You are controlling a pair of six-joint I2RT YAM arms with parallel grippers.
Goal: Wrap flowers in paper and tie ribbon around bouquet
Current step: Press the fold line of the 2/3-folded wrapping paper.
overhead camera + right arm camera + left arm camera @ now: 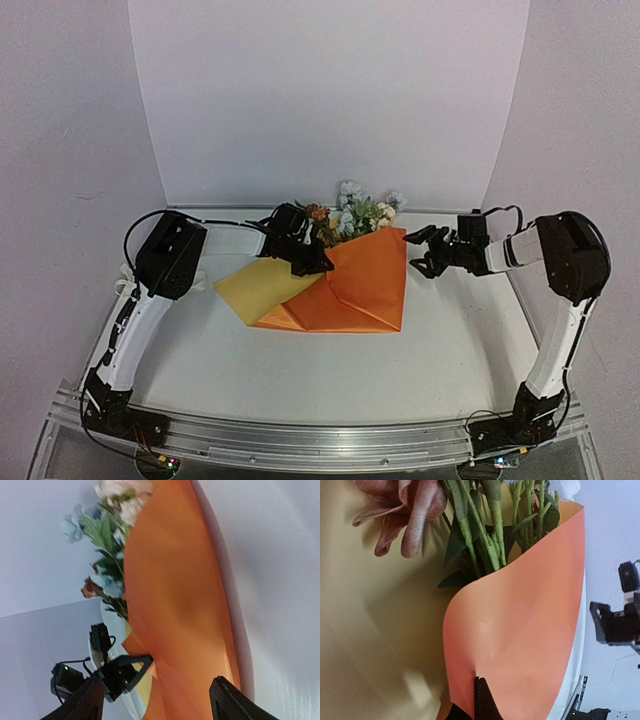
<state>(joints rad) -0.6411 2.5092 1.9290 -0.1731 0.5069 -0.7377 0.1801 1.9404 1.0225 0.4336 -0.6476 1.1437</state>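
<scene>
The paper (355,285) lies folded on the table, orange face up, with its yellow-tan side (258,285) showing at the left. The flowers (355,212) stick out of its far edge; their green stems (485,540) run under the curled orange flap (520,620). My left gripper (305,255) is shut on that flap, with its fingertips (479,700) pinching the orange sheet. My right gripper (422,252) stands open just off the paper's right edge, fingers apart and holding nothing. In the right wrist view the paper (175,605) and blossoms (107,535) lie ahead of the right gripper (157,687). A pale strip (124,278) at the table's left edge may be the ribbon.
White walls (330,100) close in the table at the back and sides. The left arm (165,260) reaches in from the left, the right arm (565,260) from the right. A metal rail (320,440) runs along the near edge.
</scene>
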